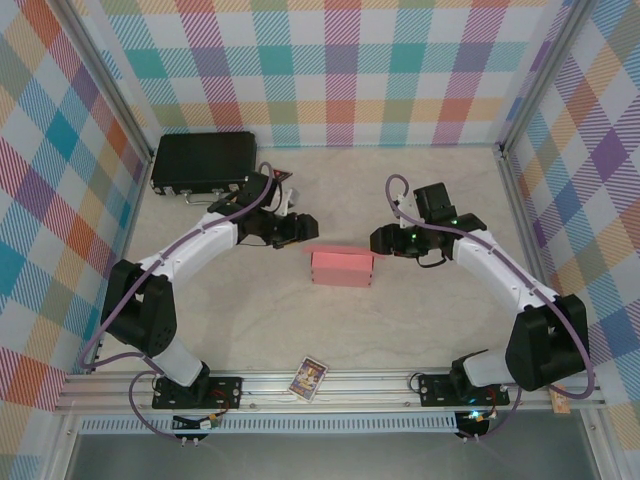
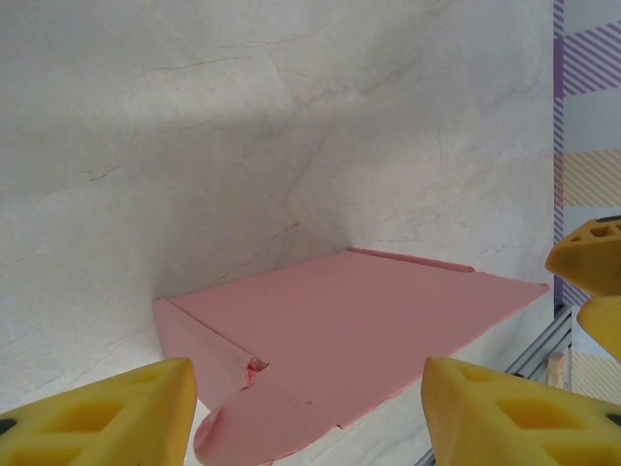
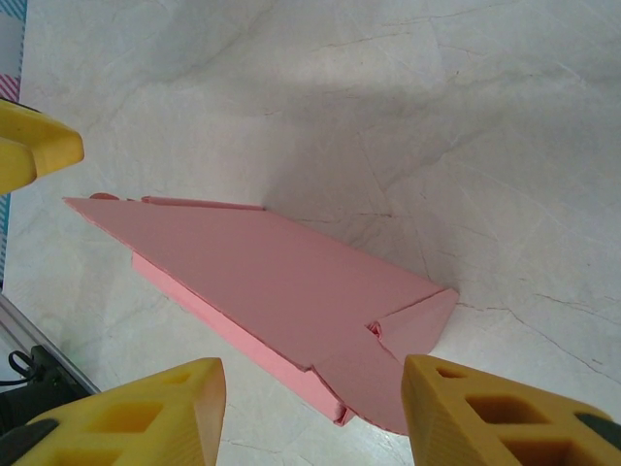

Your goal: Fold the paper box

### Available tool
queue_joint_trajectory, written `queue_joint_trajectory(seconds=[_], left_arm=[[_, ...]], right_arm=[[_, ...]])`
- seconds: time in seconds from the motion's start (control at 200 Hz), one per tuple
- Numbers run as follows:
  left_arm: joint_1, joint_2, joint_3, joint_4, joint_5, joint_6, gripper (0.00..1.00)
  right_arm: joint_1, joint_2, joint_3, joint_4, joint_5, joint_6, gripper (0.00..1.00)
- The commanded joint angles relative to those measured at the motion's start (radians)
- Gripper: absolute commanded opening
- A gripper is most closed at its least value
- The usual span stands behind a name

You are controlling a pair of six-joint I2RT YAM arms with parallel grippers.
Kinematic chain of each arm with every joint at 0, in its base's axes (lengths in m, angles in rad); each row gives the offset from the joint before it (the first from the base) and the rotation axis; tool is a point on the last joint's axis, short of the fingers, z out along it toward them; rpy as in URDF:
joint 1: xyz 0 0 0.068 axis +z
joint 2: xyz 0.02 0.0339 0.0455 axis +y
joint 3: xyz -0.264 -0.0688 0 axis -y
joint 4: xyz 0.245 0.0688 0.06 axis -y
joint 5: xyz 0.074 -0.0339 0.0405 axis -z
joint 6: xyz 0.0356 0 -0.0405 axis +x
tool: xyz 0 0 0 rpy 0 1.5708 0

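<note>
The box (image 1: 342, 267) lies near the middle of the bench (image 1: 430, 330), between the two grippers. It is plain pink card, low and flattish. It has one broad, smooth top panel, and the right wrist view shows a shallow side wall under the panel's long edge. At each end the card breaks into small flaps: a narrow creased strip and a rounded tab that sticks out past the panel. A thin lip runs along the far edge.

The left gripper (image 2: 309, 413) hangs over one flapped end with its yellow fingers (image 2: 107, 417) spread wide, the tab lying between them, ungripped. The right gripper (image 3: 310, 398) is spread too, over the opposite end and pinching nothing.

A black case (image 1: 203, 162) sits in the far left corner, and a small card (image 1: 309, 378) lies at the near edge.
</note>
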Motion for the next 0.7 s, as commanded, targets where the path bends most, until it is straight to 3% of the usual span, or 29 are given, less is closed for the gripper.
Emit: queue_joint_trajectory(seconds=[0.0,0.335,0.695], left_arm=[[-0.01,0.022,0.017,-0.026,0.025,0.022,0.61],[-0.036,0.038,0.039,-0.08,-0.029,0.042,0.6],[-0.042,0.023,0.039,-0.098,-0.036,0.044,0.5]], right_arm=[[0.008,-0.004,-0.016,-0.029,0.001,-0.015,0.52],[0.011,-0.027,-0.036,-0.037,-0.001,-0.01,0.5],[0.02,-0.019,-0.043,-0.023,-0.006,0.007,0.49]])
